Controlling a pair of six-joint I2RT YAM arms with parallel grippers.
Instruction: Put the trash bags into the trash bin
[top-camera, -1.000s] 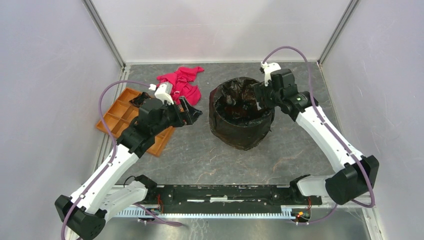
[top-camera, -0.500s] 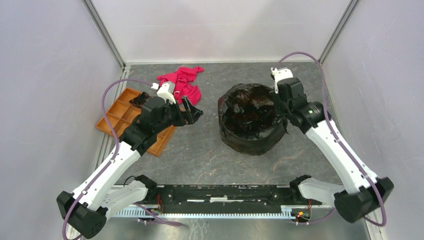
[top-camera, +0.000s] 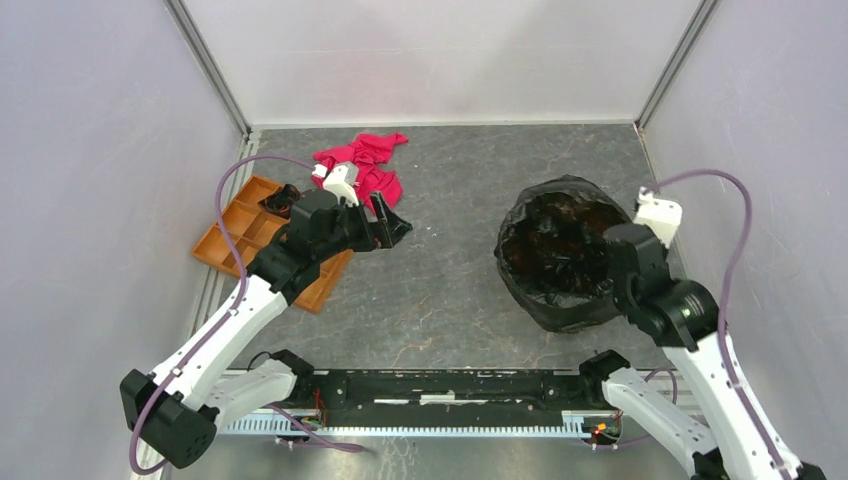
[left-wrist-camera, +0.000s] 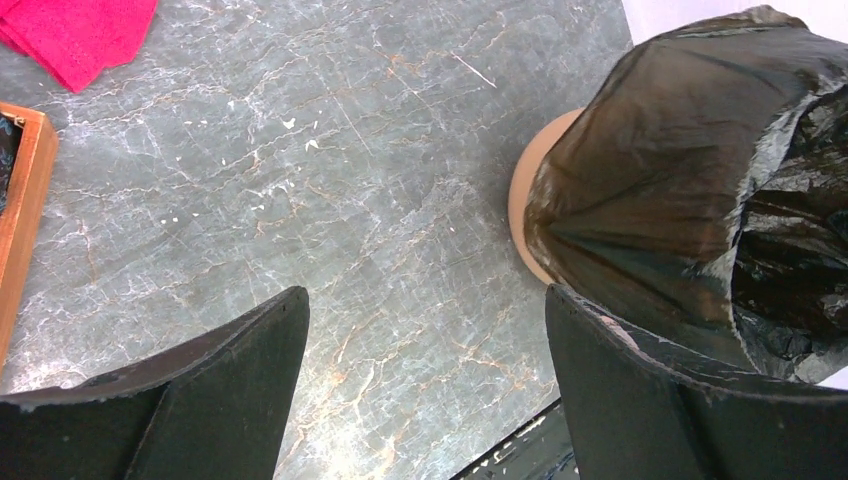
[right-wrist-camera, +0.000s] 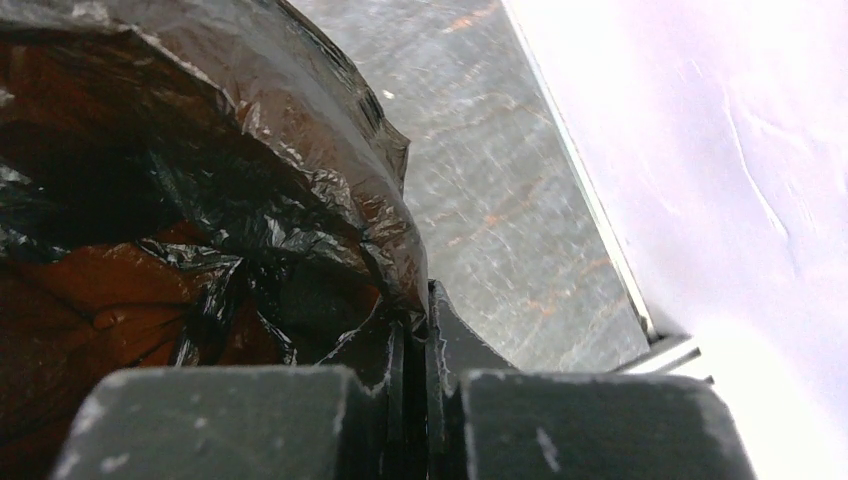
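Note:
A shiny black trash bag (top-camera: 560, 250) is draped over the trash bin, covering it in the top view. In the left wrist view the bin's orange wall (left-wrist-camera: 522, 205) peeks out from under the bag (left-wrist-camera: 680, 170). My right gripper (right-wrist-camera: 415, 325) is shut on the bag's creased rim (right-wrist-camera: 300, 200) at the side nearest the right wall, and in the top view it (top-camera: 614, 268) sits at the bag's right edge. My left gripper (top-camera: 386, 226) hangs open over bare table left of the bin, nothing between its fingers (left-wrist-camera: 240, 370).
A pink-red cloth (top-camera: 360, 165) lies at the back left. An orange compartment tray (top-camera: 238, 240) sits under my left arm, with a small black wad (top-camera: 280, 203) in one cell. The right wall (top-camera: 720, 130) stands close to the bag.
My right gripper closed on the bag's rim and pulled back toward the near right, dragging bag and bin rightward across the table. The left arm barely moved.

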